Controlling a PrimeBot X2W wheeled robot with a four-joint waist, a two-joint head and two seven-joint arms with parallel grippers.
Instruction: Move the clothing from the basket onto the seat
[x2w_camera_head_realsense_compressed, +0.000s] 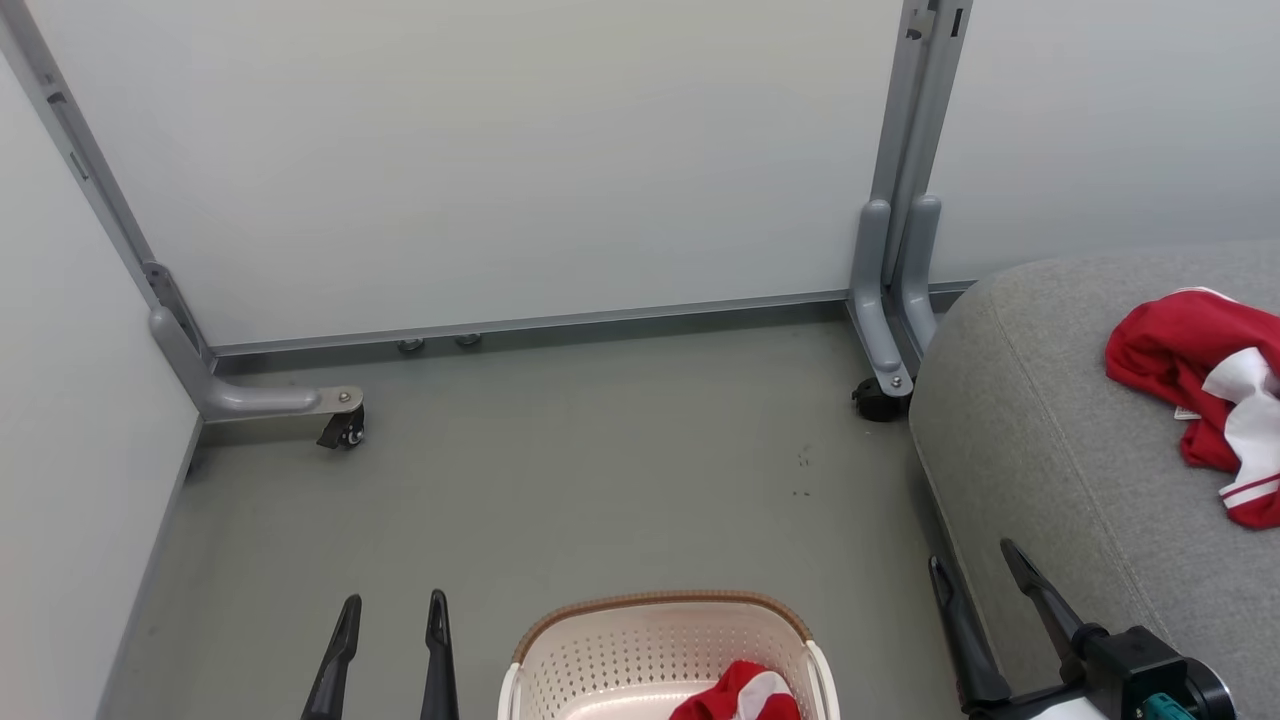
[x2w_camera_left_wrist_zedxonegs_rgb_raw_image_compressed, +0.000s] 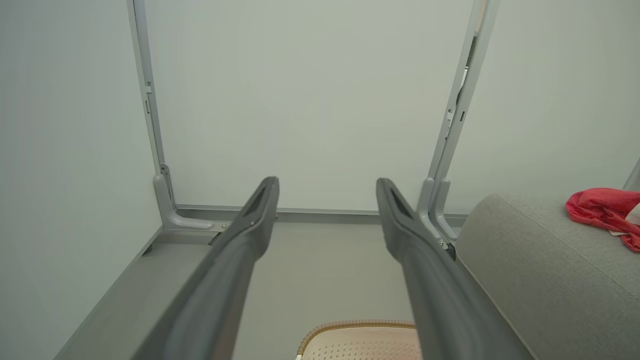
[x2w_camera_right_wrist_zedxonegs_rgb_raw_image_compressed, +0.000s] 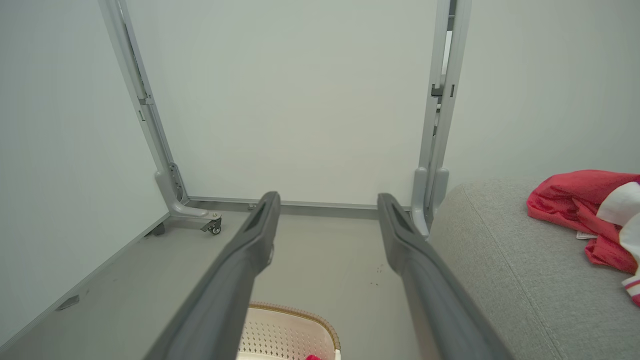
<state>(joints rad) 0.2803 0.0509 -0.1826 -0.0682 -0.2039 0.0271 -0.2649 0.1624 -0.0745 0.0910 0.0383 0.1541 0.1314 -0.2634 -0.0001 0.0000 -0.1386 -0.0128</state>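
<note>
Holding one red-and-white garment, the cream basket stands on the floor between the left gripper and right gripper, both spread apart and empty, while a second red garment lies on the grey seat.

Your cream perforated basket with its brown rim upright on the floor, a crumpled red-and-white garment inside it, your grey seat just right of it, a second garment bunched on top

Red fabric garment, white stripes; cream-white perforated plastic basket, brown woven-look rim; plain grey fabric seat.
</note>
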